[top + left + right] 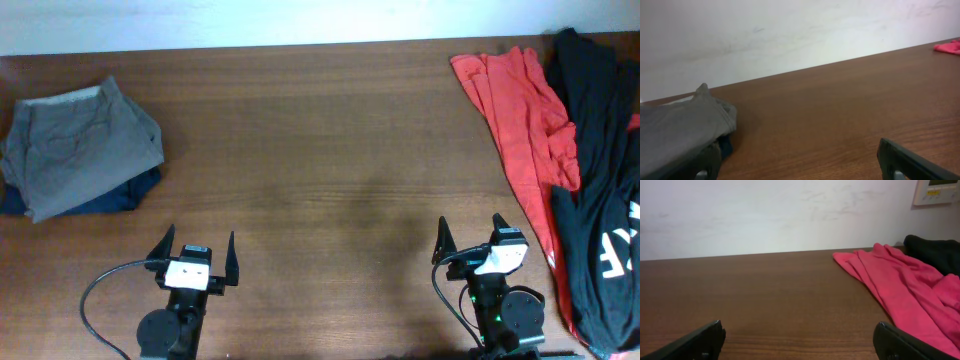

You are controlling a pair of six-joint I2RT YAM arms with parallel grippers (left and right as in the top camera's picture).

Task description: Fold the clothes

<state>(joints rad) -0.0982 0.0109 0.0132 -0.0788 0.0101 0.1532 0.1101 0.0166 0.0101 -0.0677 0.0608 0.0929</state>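
The grey-olive shorts (78, 145) lie folded in a compact stack at the table's far left, on top of a dark navy garment (110, 200). In the left wrist view the shorts (677, 127) show at the left edge. My left gripper (196, 246) is open and empty near the front edge, to the right of and nearer than the shorts; it also shows in the left wrist view (800, 160). My right gripper (470, 232) is open and empty at the front right, and it shows in the right wrist view (799, 341).
An orange-red garment (520, 110) and a black garment (600, 180) lie crumpled along the table's right side, both seen in the right wrist view, the red one (900, 290) and the black one (935, 252). A white wall stands behind the table.
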